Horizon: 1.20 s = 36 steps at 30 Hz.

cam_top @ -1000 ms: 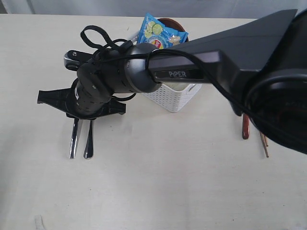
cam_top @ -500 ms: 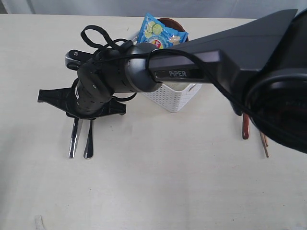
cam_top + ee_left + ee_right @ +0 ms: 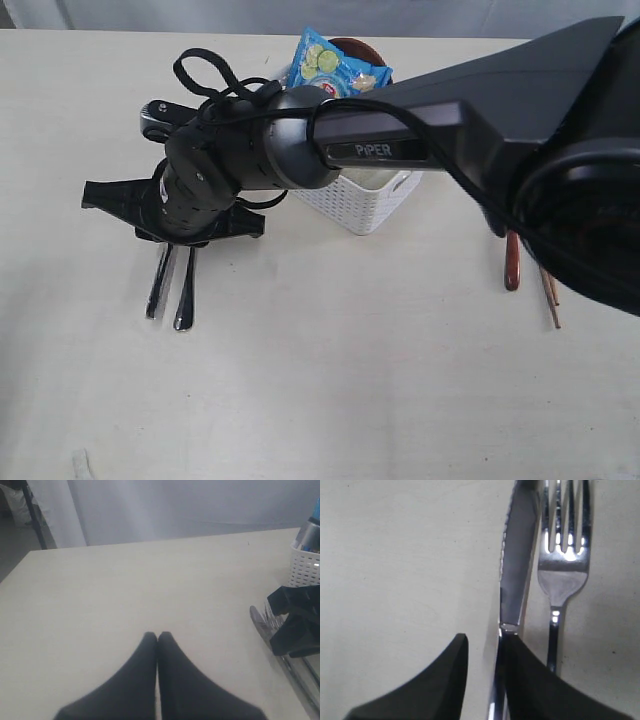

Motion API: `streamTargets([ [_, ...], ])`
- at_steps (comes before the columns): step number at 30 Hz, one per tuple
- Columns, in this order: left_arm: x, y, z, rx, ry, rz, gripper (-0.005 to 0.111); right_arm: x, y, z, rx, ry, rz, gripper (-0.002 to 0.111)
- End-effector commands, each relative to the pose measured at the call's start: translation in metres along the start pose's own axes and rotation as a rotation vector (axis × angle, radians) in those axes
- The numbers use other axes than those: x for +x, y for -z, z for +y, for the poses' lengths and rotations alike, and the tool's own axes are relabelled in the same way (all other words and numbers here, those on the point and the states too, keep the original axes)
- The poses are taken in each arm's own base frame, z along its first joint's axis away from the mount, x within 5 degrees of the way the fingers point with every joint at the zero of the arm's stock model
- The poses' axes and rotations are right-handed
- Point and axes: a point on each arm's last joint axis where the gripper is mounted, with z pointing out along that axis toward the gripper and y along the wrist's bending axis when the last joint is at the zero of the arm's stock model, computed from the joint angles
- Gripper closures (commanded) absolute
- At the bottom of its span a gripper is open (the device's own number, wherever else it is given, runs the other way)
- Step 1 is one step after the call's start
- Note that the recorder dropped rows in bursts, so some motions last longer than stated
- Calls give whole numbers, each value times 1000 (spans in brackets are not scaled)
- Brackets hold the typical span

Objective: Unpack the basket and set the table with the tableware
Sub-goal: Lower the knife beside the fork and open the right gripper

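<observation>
Jaws parted around the knife (image 3: 517,565), flat on the table (image 3: 395,555)!
Right gripper (image 3: 487,640) low at 8 o'clock from the basket (image 3: 365,205), fingers spread either side of the knife handle, gripping nothing; fork (image 3: 565,575) just beside, parallel. Left gripper (image 3: 157,636) pressed shut, empty, above the table. Basket at 12 o'clock on the table, chip bag (image 3: 335,65) poking out. Wooden spoon (image 3: 512,265) and chopsticks (image 3: 550,300) down at 4 o'clock from the basket.

Silver knife (image 3: 514,575) and fork (image 3: 563,582) lie parallel on the cream table (image 3: 330,380), near the white basket (image 3: 365,210)
</observation>
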Motion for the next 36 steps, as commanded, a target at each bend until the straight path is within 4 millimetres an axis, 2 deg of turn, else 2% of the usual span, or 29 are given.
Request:
streamTargets([
  [1, 0, 0, 0, 7, 5, -2, 107, -4, 1, 0, -6, -2, -12, 81],
  [9, 0, 0, 0, 7, 5, -2, 107, -6, 7, 3, -17, 5, -21, 81],
  [17, 0, 0, 0, 7, 5, -2, 107, -24, 48, 19, -82, 164, -124, 81],
  [27, 0, 0, 0, 7, 5, -2, 107, -51, 82, -7, 105, 306, -126, 81],
  [31, 0, 0, 0, 7, 5, -2, 107, -50, 83, -17, 169, 321, -74, 81],
  [36, 0, 0, 0, 7, 5, -2, 107, -39, 64, -27, 236, 329, 22, 81],
])
